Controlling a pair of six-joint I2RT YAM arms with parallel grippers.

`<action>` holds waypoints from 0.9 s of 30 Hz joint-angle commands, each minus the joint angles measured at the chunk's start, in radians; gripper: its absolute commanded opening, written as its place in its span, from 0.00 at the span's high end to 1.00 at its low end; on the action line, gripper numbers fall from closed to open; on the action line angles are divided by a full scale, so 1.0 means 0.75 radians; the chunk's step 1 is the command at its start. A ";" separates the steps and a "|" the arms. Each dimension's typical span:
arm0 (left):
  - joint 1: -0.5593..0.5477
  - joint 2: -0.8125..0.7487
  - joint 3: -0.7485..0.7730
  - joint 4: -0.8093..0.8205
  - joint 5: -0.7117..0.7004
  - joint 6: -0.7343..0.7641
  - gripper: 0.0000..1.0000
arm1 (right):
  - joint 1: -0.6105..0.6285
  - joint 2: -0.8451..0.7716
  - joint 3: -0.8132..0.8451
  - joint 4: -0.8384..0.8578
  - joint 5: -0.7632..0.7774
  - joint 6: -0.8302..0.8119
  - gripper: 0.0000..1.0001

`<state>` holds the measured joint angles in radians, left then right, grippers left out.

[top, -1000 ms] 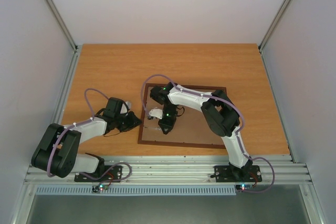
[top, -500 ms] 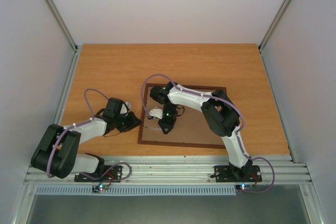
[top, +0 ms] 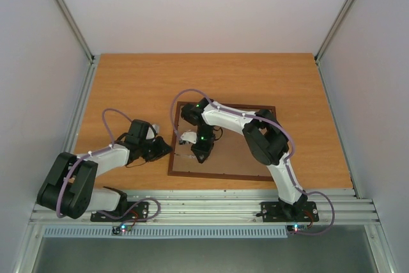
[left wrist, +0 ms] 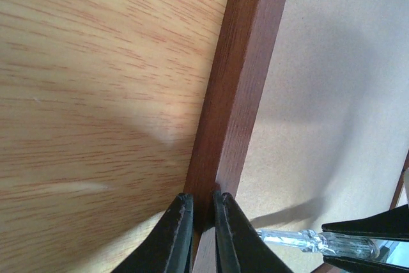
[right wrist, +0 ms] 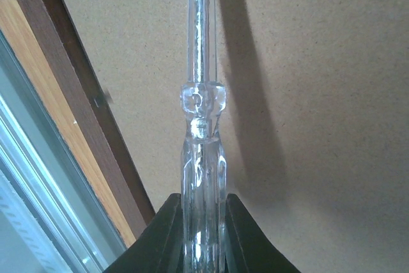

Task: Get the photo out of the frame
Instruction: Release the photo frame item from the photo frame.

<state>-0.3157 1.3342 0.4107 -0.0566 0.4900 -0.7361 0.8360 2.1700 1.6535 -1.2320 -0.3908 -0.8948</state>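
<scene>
Frame (top: pixel 223 175) lies face down on the desk (top: pixel 140 87), near its front edge, brown hardboard back (right wrist: pixel 319 94) up. Left tool (left wrist: pixel 200 195) clenched across the frame's left rail. Right tool (right wrist: pixel 201 199) grasping a clear plastic rod (right wrist: pixel 201 107), which points out over the back beside that rail.

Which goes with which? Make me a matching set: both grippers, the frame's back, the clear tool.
1 left gripper
2 right gripper
3 hardboard back
4 clear tool

a facing up inside the frame
b clamped on the frame's rail
c held out over the board
d shut on the tool

Pairs: 1-b; 2-d; 3-a; 4-c
</scene>
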 commanded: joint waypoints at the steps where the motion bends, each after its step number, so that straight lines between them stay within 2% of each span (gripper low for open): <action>1: -0.005 -0.016 -0.024 -0.016 0.004 -0.009 0.89 | -0.006 0.044 0.041 -0.001 0.024 0.054 0.99; 15: -0.020 -0.018 -0.033 -0.001 0.010 -0.022 0.89 | -0.006 0.065 0.089 0.053 0.046 0.120 0.99; 27: -0.091 -0.004 -0.084 0.061 -0.004 -0.070 0.93 | -0.004 0.039 0.073 0.217 -0.009 0.134 0.99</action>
<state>-0.3386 1.3209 0.3870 -0.0048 0.4603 -0.7685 0.8360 2.1925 1.6928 -1.2518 -0.4026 -0.8444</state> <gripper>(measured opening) 0.078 0.157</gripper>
